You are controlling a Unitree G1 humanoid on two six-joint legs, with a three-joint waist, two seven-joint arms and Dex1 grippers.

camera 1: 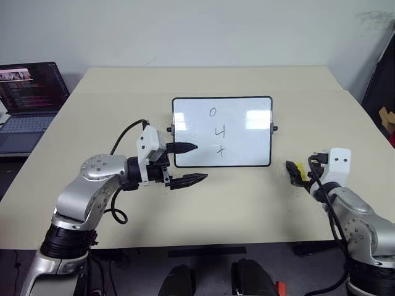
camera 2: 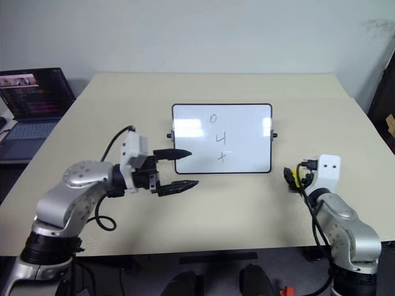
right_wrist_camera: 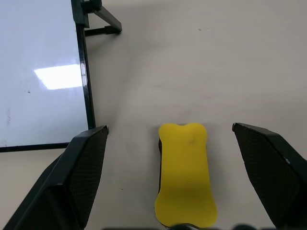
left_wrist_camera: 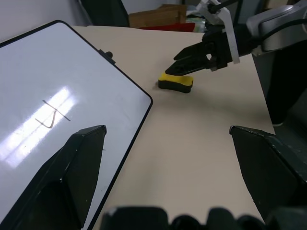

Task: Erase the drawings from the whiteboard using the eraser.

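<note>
1. Beige worktop [camera 1: 247, 209] against a plain pale wall; open laptop [camera 1: 31, 98] sits off to robot's left, well apart from the action.
2. Whiteboard [camera 1: 247, 148] stands propped mid-worktop on its side knobs, tilted back. Drawings [camera 1: 217, 131], an "0", a "4" and an "x", run in a column approx. down its centre, all untouched.
3. Eraser [right_wrist_camera: 184, 177] lies flat on worktop near the board's right side, yellow face up, dark underside down, apart from the frame.
4. Right pincer [right_wrist_camera: 172, 187] is spread wide, empty, fingers either side of the eraser w/o touching it; left wrist view shows its tips hovering just over the block.
5. Left pincer [camera 1: 187, 164] is also wide open and empty, pointing across toward the board's lower left corner, upper fingertip overlapping the frame in the head view; contact unclear.
6. Handling, my guess: eraser looks light, firm top w/ soft felt base, waisted in the middle. Best grip is across that narrow waist on the long sides, felt kept facing out.
7. Board prob. light and glossy, so it may slide or tip under wiping pressure; left pincer could brace it.
</note>
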